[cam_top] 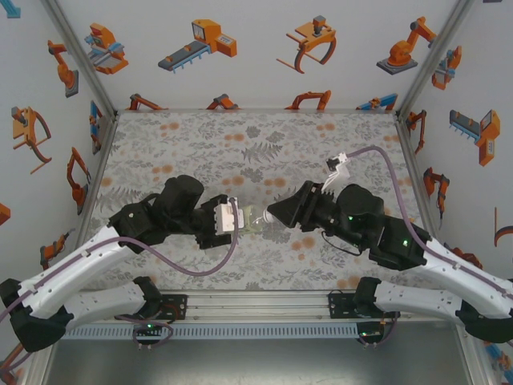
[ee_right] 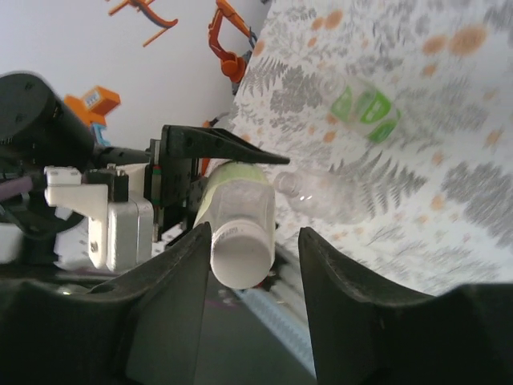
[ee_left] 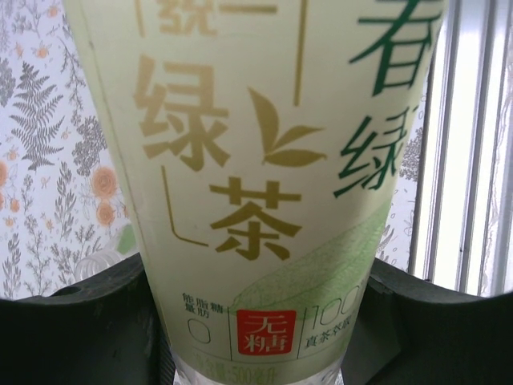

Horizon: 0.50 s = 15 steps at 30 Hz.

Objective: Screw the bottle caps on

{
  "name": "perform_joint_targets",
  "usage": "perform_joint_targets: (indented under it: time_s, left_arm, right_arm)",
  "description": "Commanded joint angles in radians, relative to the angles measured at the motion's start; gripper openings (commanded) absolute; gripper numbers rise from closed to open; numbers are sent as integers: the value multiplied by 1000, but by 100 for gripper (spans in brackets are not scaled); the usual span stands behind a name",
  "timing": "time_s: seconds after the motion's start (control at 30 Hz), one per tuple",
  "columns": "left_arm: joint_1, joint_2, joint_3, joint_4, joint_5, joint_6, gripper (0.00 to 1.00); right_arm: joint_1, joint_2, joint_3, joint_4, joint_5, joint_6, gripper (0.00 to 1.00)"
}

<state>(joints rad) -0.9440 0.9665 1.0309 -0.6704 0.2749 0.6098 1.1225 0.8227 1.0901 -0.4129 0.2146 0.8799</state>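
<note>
From above, we see the left gripper [cam_top: 239, 218] clamped on the pale bottle [cam_top: 255, 220], held tilted over the middle of the table [cam_top: 200, 144], neck toward the right gripper [cam_top: 275, 215], which meets it head-on; we want both axes in line.

At the left wrist, the bottle's labelled body sits snug between the dark fingers [ee_left: 72, 329]; we judge that hold firm enough to resist twisting.

At the right wrist, the white cap [ee_right: 240, 255] sits on the neck between the fingers [ee_right: 172, 313], which stand narrowly parted, one just beside it, the other clear; we would centre, close squarely on the rim, then turn without pushing sideways; a green-labelled bottle [ee_right: 365, 108] and a clear bottle [ee_right: 321, 196] lie on the table beyond.
</note>
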Motion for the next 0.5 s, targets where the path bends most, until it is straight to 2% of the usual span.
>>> perform_joint_targets:
  time_s: [0.0, 0.17, 0.27, 0.33, 0.4, 0.47]
  left_arm:
    - [-6, -33, 12, -17, 73, 16, 0]
    - [-5, -67, 9, -50, 134, 19, 0]
    - [-6, -79, 6, -69, 175, 22, 0]
    - [-6, -80, 7, -78, 198, 21, 0]
    - [-6, -78, 8, -83, 210, 21, 0]
    - [-6, -78, 9, -86, 207, 18, 0]
  right_arm:
    - [-2, -39, 47, 35, -78, -373, 47]
    - [-2, -39, 72, 44, -292, -760, 47]
    - [-2, -25, 90, 12, -453, -957, 48]
    - [-1, -6, 107, -37, -603, -1114, 51]
    - [-1, 18, 129, -74, -682, -1207, 52]
    - [-2, 36, 139, -63, -680, -1216, 52]
